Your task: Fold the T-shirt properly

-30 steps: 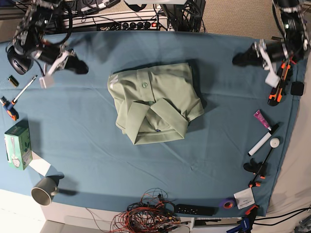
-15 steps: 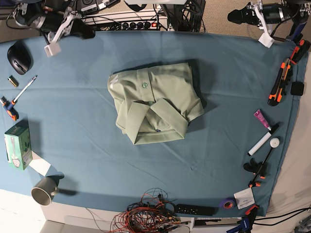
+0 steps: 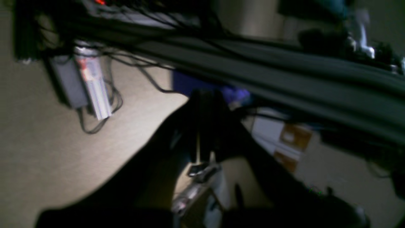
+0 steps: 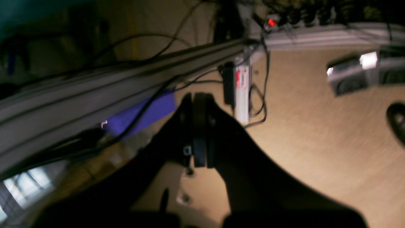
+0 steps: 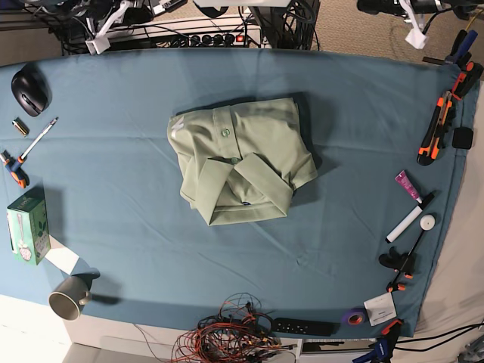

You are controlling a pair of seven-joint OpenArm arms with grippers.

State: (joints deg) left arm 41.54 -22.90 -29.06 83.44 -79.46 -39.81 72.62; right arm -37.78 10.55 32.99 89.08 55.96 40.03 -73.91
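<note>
The T-shirt (image 5: pixel 240 160) lies folded into a compact pale sage-green bundle in the middle of the blue table cloth (image 5: pixel 113 197), collar and button facing up. Both arms are pulled back beyond the table's far edge, well away from the shirt. In the base view my left gripper (image 5: pixel 372 6) is at the top right and my right gripper (image 5: pixel 142 10) is at the top left. The left wrist view shows the left gripper (image 3: pixel 204 96) shut and empty over the floor. The right wrist view shows the right gripper (image 4: pixel 199 96) also shut on nothing.
A mouse (image 5: pixel 29 78), pen (image 5: pixel 39 138), screwdriver (image 5: pixel 13 168), green box (image 5: pixel 28 224) and mug (image 5: pixel 69 296) line the left edge. A utility knife (image 5: pixel 435 128), pink tube (image 5: pixel 407 186) and marker (image 5: pixel 408 219) lie at the right. Tangled wires (image 5: pixel 234 336) and a remote (image 5: pixel 302 327) sit at the front.
Both arms have lifted off the table's far corners and drawn back past the far edge, jaws staying shut. The folded T-shirt has not moved.
</note>
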